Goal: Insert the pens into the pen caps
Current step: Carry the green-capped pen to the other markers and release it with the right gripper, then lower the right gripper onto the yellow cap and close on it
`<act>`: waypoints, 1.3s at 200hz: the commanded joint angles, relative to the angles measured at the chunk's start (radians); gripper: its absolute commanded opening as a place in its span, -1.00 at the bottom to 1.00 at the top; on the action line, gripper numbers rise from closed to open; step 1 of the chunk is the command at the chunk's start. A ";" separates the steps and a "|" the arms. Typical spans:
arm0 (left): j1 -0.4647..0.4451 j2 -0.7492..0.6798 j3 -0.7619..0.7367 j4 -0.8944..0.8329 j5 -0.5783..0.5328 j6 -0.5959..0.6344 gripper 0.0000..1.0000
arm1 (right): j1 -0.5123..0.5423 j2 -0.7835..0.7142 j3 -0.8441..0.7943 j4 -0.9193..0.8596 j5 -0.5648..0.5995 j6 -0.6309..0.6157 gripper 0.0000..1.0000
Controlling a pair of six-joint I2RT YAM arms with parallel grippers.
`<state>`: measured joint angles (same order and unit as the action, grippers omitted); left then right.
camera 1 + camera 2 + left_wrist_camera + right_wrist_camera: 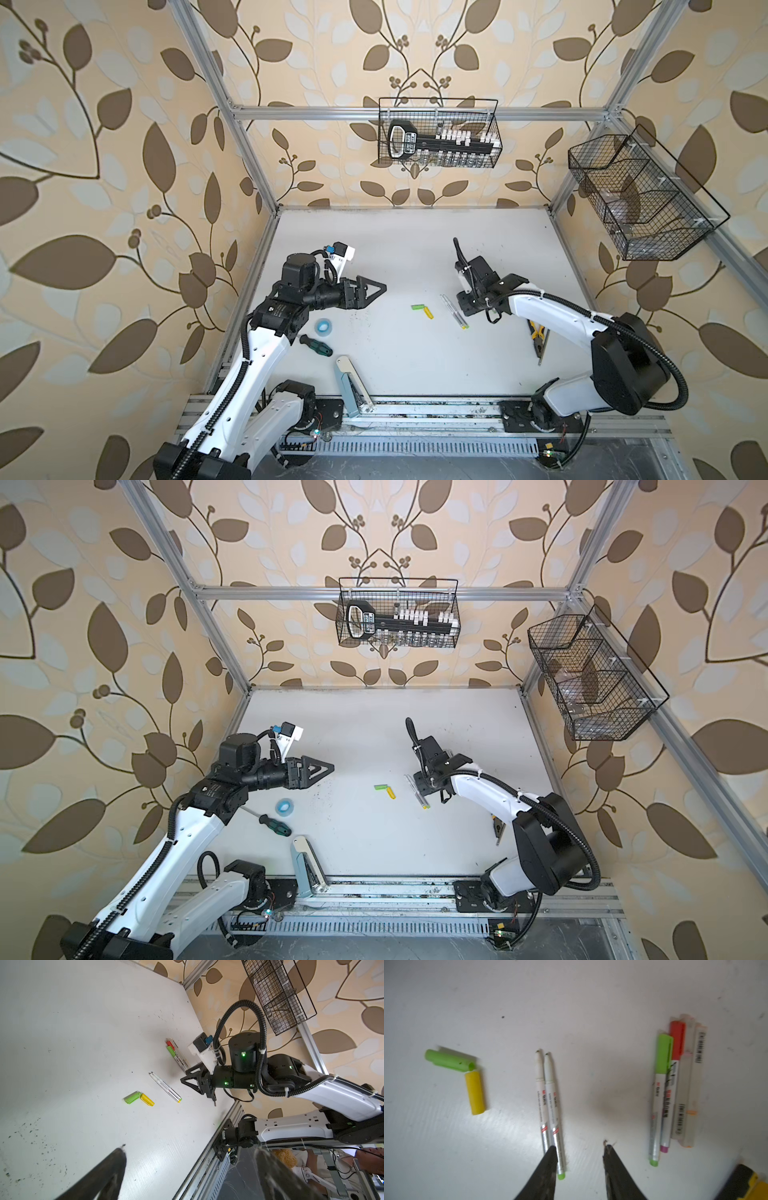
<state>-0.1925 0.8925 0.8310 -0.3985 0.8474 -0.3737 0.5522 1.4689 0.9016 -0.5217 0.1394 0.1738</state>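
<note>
Right gripper (pixel 579 1147) spread, empty; left gripper (pixel 380 287) wide open. Lower centre, a right finger (pixel 547 1167) overlaps two touching pens (pixel 548 1095): closing there may grab both or roll them.

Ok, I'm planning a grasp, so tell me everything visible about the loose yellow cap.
The yellow cap is a short, stubby tube of smooth, opaque, plastic-looking yellow. It lies flat and loose on the white table, one end at the open mouth of the green cap, making an L with it; whether they touch is unclear. The two uncapped pens lie apart from it, and nothing grips it.
</note>
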 commanded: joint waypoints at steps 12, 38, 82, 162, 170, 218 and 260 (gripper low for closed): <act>0.007 -0.004 0.009 0.020 0.035 0.011 0.98 | 0.071 0.011 -0.051 0.068 -0.085 0.062 -0.21; 0.007 -0.008 0.008 0.019 0.035 0.009 0.98 | 0.088 0.059 -0.055 0.090 -0.084 0.079 -0.21; 0.007 -0.009 0.006 0.019 0.033 0.009 0.98 | 0.098 0.107 -0.042 0.109 -0.087 0.080 -0.22; 0.007 -0.007 0.007 0.018 0.030 0.012 0.98 | 0.171 0.214 0.046 0.173 -0.155 0.064 -0.21; 0.007 -0.007 0.008 0.019 0.030 0.012 0.98 | 0.177 0.234 0.060 0.177 -0.158 0.068 -0.21; 0.007 -0.009 0.008 0.015 0.030 0.014 0.98 | 0.183 0.317 0.124 0.172 -0.157 0.079 -0.27; 0.007 -0.007 0.008 0.016 0.030 0.014 0.98 | 0.198 0.330 0.144 0.125 -0.136 0.080 -0.59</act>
<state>-0.1925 0.8925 0.8310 -0.3985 0.8562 -0.3737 0.7353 1.7802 1.0176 -0.3553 -0.0071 0.2546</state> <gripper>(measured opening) 0.988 0.230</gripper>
